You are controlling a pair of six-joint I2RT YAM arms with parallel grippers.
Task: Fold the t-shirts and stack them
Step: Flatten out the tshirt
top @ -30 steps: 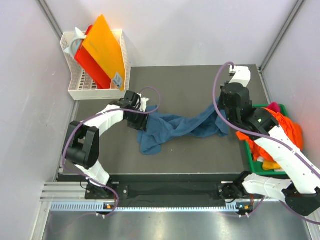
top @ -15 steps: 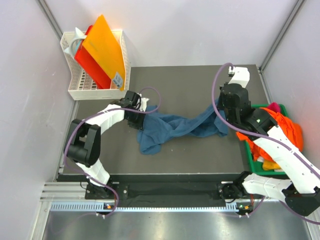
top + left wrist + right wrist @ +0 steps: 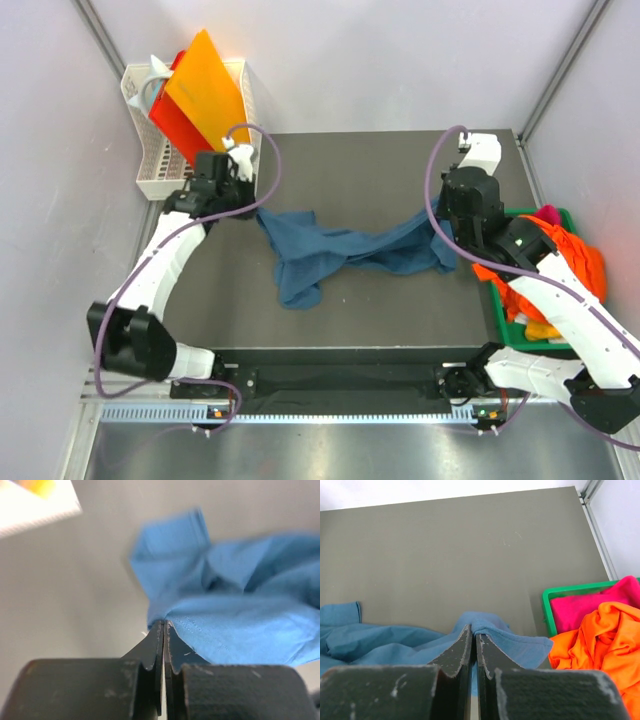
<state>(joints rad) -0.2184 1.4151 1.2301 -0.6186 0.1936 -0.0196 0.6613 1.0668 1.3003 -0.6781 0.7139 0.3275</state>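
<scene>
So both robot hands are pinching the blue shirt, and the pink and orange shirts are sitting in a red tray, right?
Almost. The tray is green, not red. The right wrist view shows its green rim around the pink shirt and orange shirt lying in it. The rest holds: the left gripper and right gripper are each shut on the blue shirt.

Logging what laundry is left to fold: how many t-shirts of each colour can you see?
blue t-shirt: 1
orange t-shirt: 1
magenta t-shirt: 1
yellow t-shirt: 1
Total: 4 visible; more may be hidden underneath.
</scene>
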